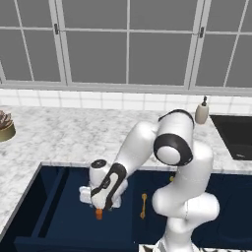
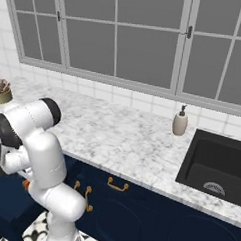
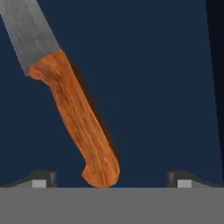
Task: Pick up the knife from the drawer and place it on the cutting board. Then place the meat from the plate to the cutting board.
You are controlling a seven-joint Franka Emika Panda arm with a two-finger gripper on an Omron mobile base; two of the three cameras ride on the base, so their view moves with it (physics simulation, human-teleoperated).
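hovering open-jawed gripper (image 3: 111,177) over knife (image 3: 74,113) in drawer (image 3: 166,87); best to centre on the orange handle, descend squarely, then close firmly.

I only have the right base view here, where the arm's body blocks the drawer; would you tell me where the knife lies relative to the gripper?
Observer: In the hand view the knife lies flat on the drawer floor, its orange handle end between the two fingertips.
Operator: Thank you. Are the jaws closed on it?
Observer: No, the gripper is open, with dark gaps on both sides of the handle.
Operator: How is the blade oriented?
Observer: It points away from the gripper, angled toward the hand view's upper left.
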